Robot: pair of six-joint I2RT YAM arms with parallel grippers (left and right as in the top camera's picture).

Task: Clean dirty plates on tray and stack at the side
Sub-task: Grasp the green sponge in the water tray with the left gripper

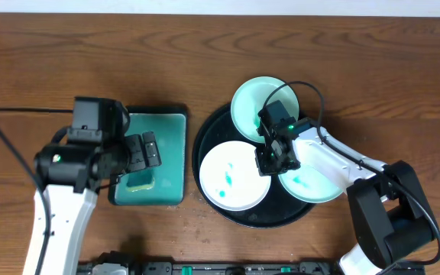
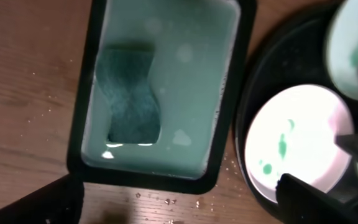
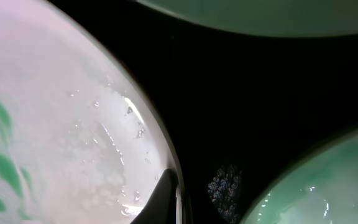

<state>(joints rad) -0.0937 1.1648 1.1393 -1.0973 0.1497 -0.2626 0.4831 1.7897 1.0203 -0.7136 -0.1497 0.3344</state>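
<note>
Overhead straight down; both wrist views close over the shared tray [image 1: 212, 134]

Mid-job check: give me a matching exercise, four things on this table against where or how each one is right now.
Things:
1. left gripper
2. right gripper
3. teal sponge
4. white smeared plate

States:
A. on the round black tray, nearest the rectangular tray
B. shut, at a plate's rim
C. lying in the rectangular tray
D. open, above the rectangular tray

Pairs: 1-D; 2-B; 3-C; 4-A
</note>
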